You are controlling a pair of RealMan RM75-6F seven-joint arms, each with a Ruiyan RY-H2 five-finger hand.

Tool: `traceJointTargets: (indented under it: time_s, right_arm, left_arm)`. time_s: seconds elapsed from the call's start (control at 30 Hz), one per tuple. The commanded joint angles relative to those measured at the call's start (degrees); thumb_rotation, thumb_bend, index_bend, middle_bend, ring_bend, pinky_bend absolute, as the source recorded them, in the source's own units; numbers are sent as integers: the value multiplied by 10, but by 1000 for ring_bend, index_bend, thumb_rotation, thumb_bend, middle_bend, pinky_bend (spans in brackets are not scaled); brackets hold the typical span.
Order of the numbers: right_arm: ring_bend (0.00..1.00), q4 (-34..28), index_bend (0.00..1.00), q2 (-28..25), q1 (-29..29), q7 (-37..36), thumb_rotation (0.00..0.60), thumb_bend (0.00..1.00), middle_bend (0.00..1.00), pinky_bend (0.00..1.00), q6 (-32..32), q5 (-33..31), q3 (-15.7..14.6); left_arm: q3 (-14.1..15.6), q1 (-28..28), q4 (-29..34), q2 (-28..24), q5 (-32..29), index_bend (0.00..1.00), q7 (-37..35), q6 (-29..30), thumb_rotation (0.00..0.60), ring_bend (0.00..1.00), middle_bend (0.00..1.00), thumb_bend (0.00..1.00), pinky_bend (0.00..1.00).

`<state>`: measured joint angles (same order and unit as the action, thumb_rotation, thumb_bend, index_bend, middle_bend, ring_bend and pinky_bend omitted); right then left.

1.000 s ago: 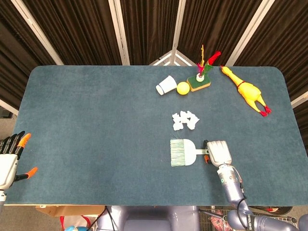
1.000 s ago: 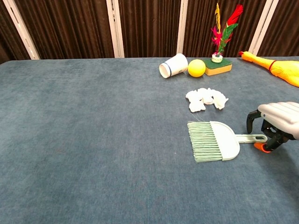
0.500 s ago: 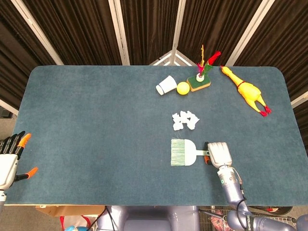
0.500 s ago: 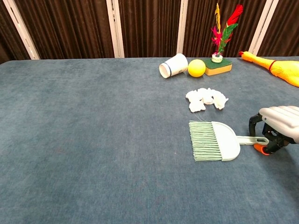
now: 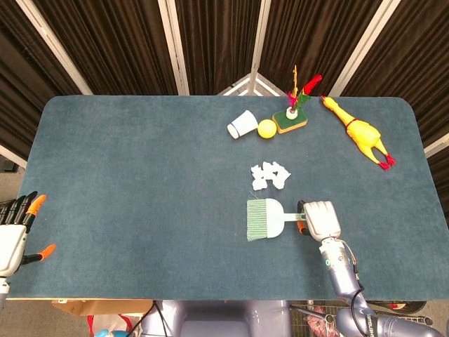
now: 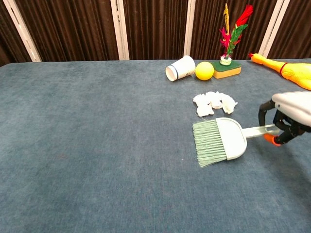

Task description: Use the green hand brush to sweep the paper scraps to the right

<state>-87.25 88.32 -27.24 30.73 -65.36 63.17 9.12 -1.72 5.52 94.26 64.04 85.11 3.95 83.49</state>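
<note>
Now the right hand (image 6: 290,116) grips the handle of the green hand brush (image 6: 217,141), whose bristles point left, just in front of the paper scraps (image 6: 214,103) on the blue tabletop (image 6: 97,145). Off at the tabletop's left edge, the left hand (image 5: 15,232) holds nothing, its fingers spread. Farther back lie a tipped paper cup (image 5: 242,125) and a yellow ball (image 5: 266,128).

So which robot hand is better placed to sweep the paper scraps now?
The right robot hand. It already grips the handle of the green hand brush, which sits just in front of the paper scraps. The left robot hand is off the table's far left edge, holding nothing.
</note>
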Motion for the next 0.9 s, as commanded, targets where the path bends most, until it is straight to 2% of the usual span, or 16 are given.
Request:
traceJointTargets:
  time_s: [0.03,0.27,0.47,0.7,0.9]
  right_arm:
    - [941,-40,711,-29,-10,21,600,501,909,813,-10,3,17]
    - [941,-102,718,-60,-36,78,600,500,909,812,-9,-29,47]
    - [942,-120,718,-62,-68,128,600,501,909,813,-3,-59,66]
    - [942,-76,718,-31,-120,182,600,500,909,812,18,-127,91]
    - [942,-17,718,1,-164,227,600,501,909,812,30,-167,94]
  left_arm:
    - [0,0,0,0,0,0,-1,0,600,0,0,0,21]
    - [0,0,0,-2,0,0,-6,-1,600,0,0,0,21]
    - [0,1,2,-5,-1,0,-12,-4,600,0,0,0,21]
    - [-1,1,1,-8,-4,0,-15,-5,600,0,0,0,21]
    - [-2,2,4,-11,-11,0,-24,-10,600,0,0,0,21]
